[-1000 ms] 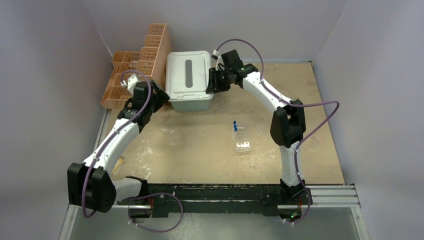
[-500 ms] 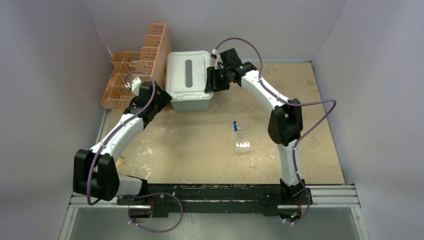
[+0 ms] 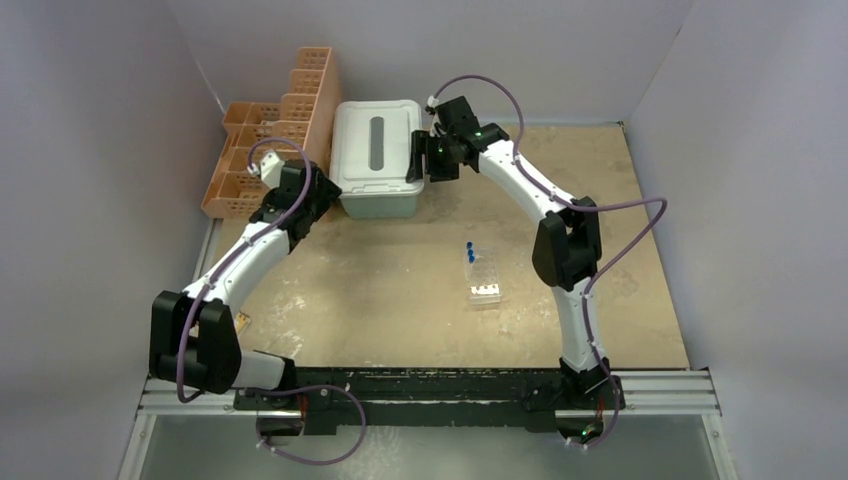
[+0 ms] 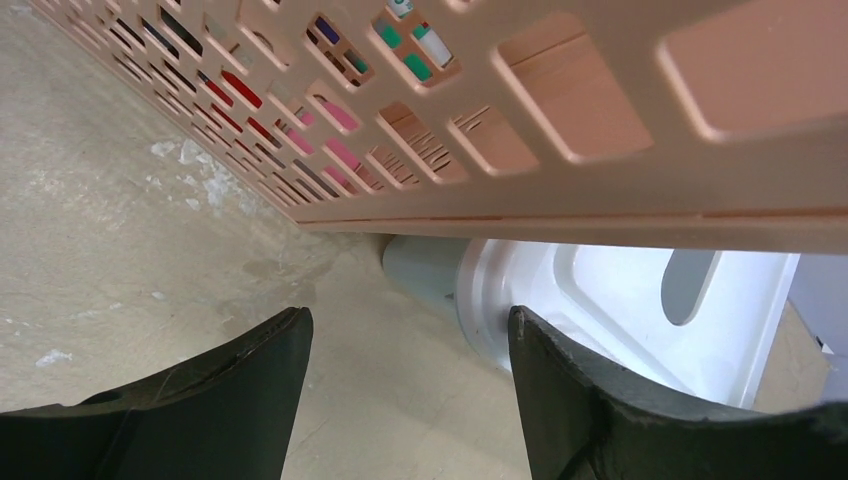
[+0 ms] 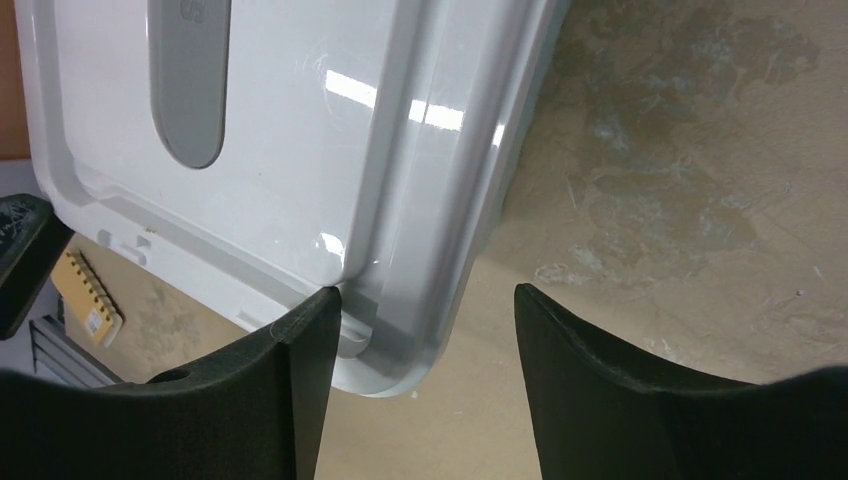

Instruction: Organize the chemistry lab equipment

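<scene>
- clear tube rack [image 3: 485,284]: stands on the table [image 3: 380,300], right of centre, well apart from both arms.
- blue-capped clear tubes [image 3: 468,251]: three caps show at the rack's far end (the other holes are too small to read).
- white lidded bin [image 3: 377,160]: far side of the table, lid on, just beside the orange lattice basket rack [image 3: 272,140].
- right gripper [image 5: 420,300]: jaws spread over the bin's right rim near a corner, not clamped; one finger stands clear of the wall.
- left gripper [image 4: 410,325]: jaws spread, nothing between them, low by the bin's left corner, below the basket rack's wall.
- small orange notepad [image 3: 240,325]: on the table's left edge, beside the left arm.
</scene>
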